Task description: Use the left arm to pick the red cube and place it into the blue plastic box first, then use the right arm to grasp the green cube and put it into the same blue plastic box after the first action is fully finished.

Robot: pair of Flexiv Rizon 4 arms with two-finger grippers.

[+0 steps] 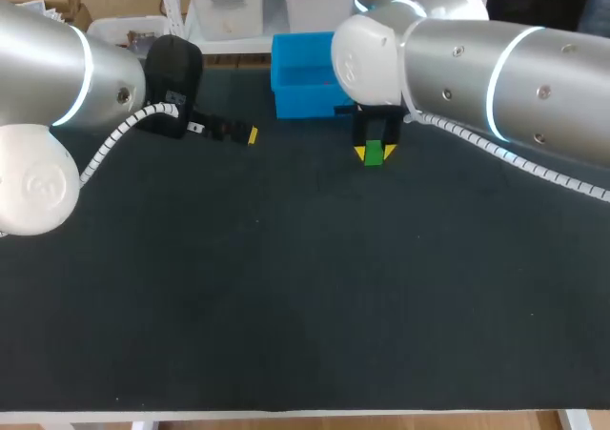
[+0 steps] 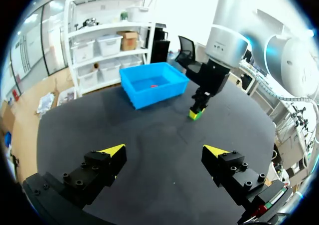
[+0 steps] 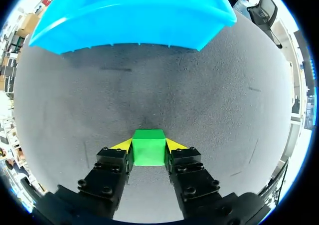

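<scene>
1. Legible text, numbers, brands or signs: none can be read in any view.
2. Left joint cap (image 1: 38, 187), white, on the left arm, head view: a faint raised mark, too blurred to read.
3. Right joint cap (image 1: 362, 60), white, on the right arm, head view: a faint raised mark, not legible.
4. Small label (image 2: 271, 200) on the body of the left gripper (image 2: 164, 151), left wrist view: coloured marks, too small to read.

The red cube (image 2: 153, 86) lies in the blue box (image 1: 305, 101), green cube (image 3: 149, 146) nearby.
</scene>
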